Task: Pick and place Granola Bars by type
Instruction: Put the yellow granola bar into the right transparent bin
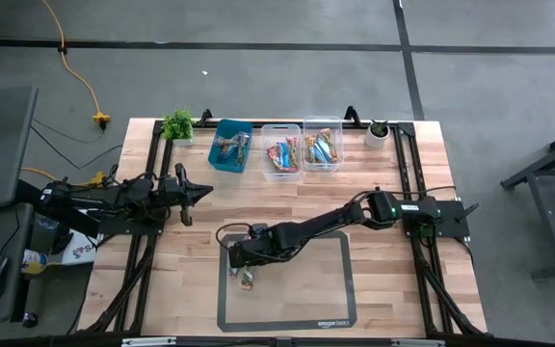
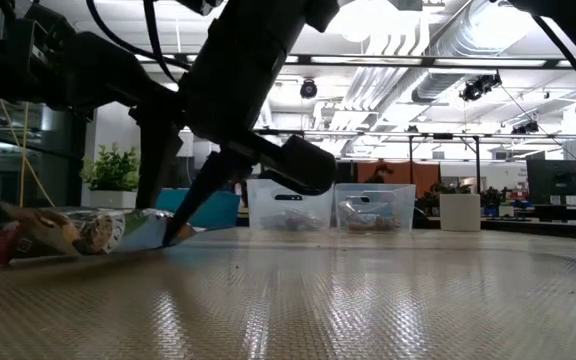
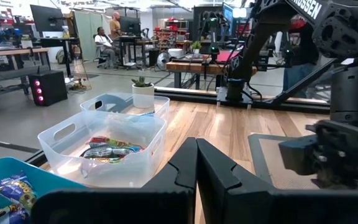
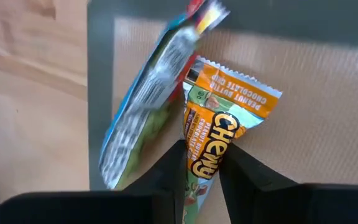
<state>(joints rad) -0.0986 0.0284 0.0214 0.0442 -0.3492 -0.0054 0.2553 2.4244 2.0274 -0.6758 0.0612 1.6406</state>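
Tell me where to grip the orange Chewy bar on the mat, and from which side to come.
Grip the orange Chewy bar across its narrow width, near one end, coming straight down from above. It lies flat on the mat, so only its long edges offer purchase. The right gripper already straddles it that way. Mind the second bar lying alongside.

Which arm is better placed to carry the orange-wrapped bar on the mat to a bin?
Right. The right gripper straddles the orange foil-wrapped Chewy bar on the grey mat. The left gripper is shut, off the mat.
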